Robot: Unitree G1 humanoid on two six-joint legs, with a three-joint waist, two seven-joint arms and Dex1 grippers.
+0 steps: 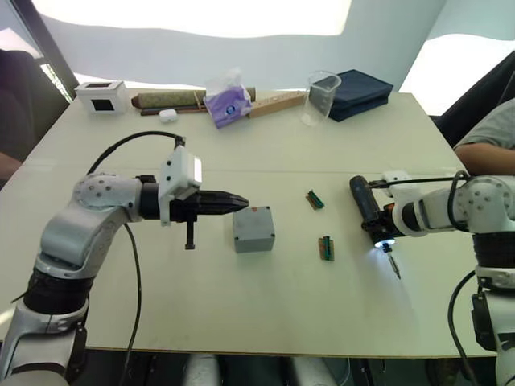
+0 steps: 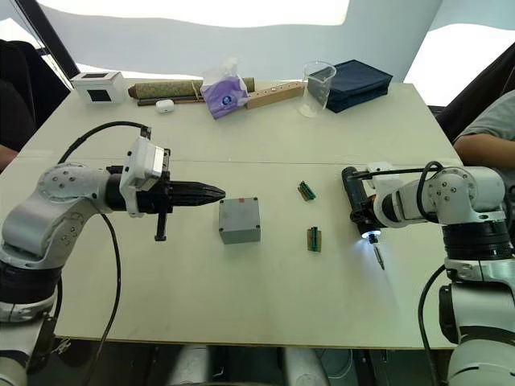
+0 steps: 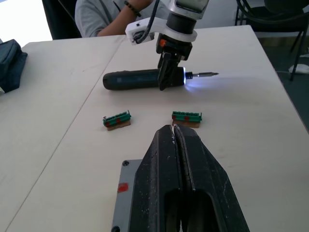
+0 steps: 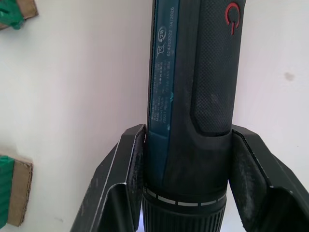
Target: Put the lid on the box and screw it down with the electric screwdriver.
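Small grey plastic box (image 2: pixel 240 219): mid-table, bare tabletop all round; left gripper (image 2: pixel 216 192) pinched together just beside it; right gripper (image 3: pixel 166 79) clamped on thick black electric screwdriver (image 1: pixel 368 211), power symbol legible from the right wrist.

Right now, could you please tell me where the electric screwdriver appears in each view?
Left eye: electric screwdriver lies right of the box, in the right pincer.
Right eye: the same, near the table's right edge.
Left wrist: beyond two green strips.
Right wrist: its barrel runs upward between the fingers.
Shared landmark in the first three: its lit tip.
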